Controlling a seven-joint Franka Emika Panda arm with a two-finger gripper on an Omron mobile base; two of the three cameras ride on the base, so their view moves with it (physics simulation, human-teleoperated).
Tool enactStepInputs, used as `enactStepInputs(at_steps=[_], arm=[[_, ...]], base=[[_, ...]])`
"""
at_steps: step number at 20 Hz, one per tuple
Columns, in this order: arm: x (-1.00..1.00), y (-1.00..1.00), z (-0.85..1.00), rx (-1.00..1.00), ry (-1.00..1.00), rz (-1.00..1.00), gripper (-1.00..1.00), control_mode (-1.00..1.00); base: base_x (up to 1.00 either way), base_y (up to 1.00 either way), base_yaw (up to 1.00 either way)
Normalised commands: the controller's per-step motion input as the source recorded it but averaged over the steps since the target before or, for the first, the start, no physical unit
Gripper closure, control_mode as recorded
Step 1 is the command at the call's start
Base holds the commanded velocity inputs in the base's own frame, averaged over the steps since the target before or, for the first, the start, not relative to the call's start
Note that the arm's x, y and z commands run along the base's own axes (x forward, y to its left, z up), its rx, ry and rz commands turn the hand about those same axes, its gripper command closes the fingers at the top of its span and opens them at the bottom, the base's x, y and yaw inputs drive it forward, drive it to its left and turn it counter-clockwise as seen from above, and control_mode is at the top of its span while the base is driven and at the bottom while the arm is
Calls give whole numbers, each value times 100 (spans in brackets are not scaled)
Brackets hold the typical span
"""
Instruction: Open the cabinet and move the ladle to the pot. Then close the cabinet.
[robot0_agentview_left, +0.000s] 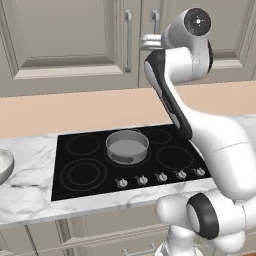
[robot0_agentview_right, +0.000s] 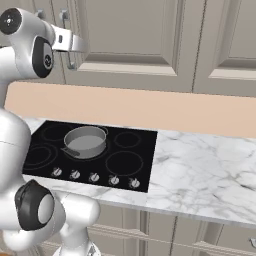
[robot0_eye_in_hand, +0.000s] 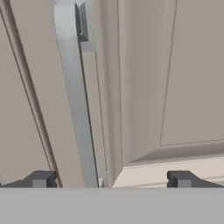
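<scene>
Between claw (robot0_eye_in_hand: 109, 180) fingertips, cabinet (robot0_eye_in_hand: 175, 87) handle (robot0_eye_in_hand: 76, 100).

Grey-beige cabinet (robot0_agentview_left: 70, 45) doors shut; empty grey pot (robot0_agentview_left: 127, 145) sits on cooktop.

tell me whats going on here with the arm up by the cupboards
The robot arm has raised its end effector to the cabinet, lined up on the right door's silver handle, which sits between the open fingers, not yet gripped. Both doors look closed. The pot sits empty on the stovetop below.
</scene>
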Motion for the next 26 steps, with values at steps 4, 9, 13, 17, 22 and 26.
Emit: enactStepInputs(at_steps=[4, 9, 13, 17, 22, 26], arm=[[55, 0, -9, 0, 0, -3, -100, -100], [63, 0, -11, 0, 0, -2, -100, -100], [65, 0, -13, 0, 2, -1, -100, -100], [65, 2, -11, 0, 2, -1, 100, -100], [54, 1, -9, 0, 1, -1, 100, -100], [8, -4, 0, 0, 0, -8, 100, -100]], base=[[0, 0, 0], [0, 0, 0], [0, 0, 0], [0, 0, 0], [0, 0, 0], [0, 0, 0]])
